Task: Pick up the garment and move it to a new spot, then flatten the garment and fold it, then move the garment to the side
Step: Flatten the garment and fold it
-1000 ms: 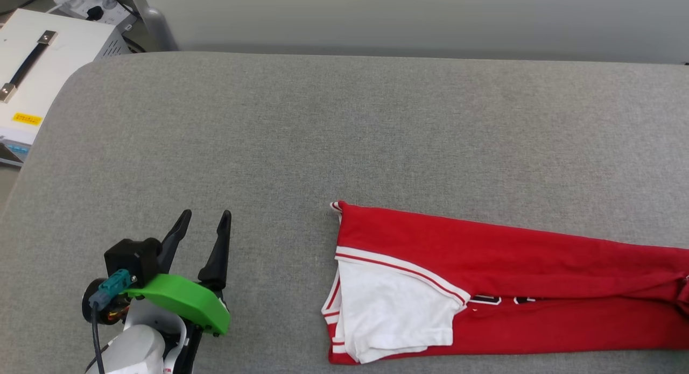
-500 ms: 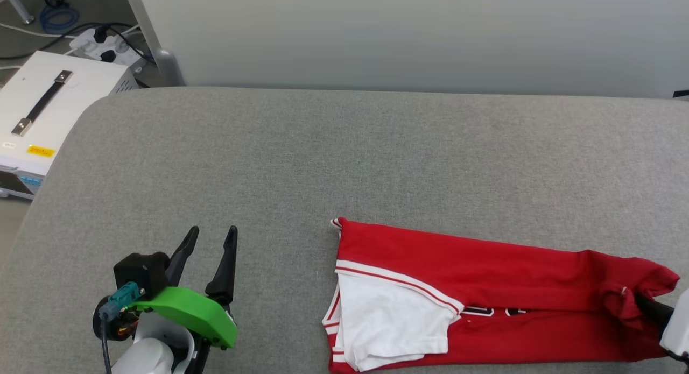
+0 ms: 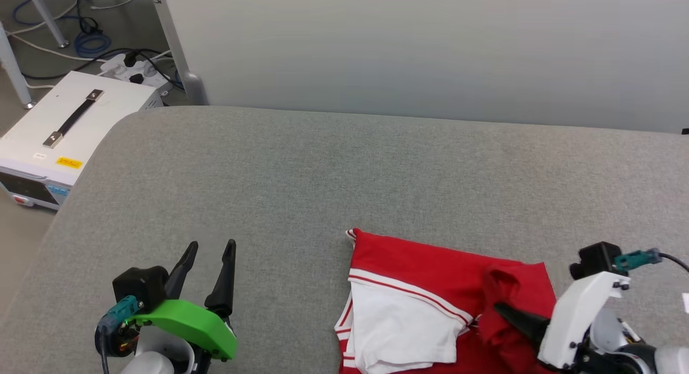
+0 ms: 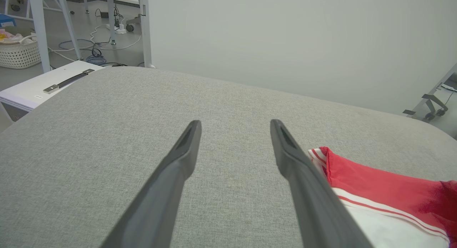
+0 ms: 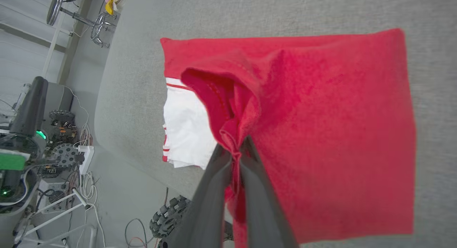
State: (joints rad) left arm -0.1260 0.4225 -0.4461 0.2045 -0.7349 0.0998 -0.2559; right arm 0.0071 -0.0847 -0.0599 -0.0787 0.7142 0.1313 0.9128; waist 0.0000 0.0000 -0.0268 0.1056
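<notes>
So my left gripper (image 3: 211, 245) has its fingers spread wide with nothing in them, hovering over the near left part of the grey pad (image 3: 323, 164). Moving right, the garment (image 3: 430, 266) lies on the near right part of that pad, doubled over on itself, with the white sleeve (image 3: 398, 325) on top at its left end. My right gripper (image 5: 235, 151), at the pad's near right edge, is pinched tight on a bunched fold of the red cloth, which is pulled up into a little peak.

Handling-wise, I reckon it's light, floppy knit with no stiffness. It drapes and drags wherever I pull. It's probably not slippery on this fabric pad, and not fragile. The best holds are likely the hem or shoulder corners, one per gripper, so it hangs flat instead of bunching.
</notes>
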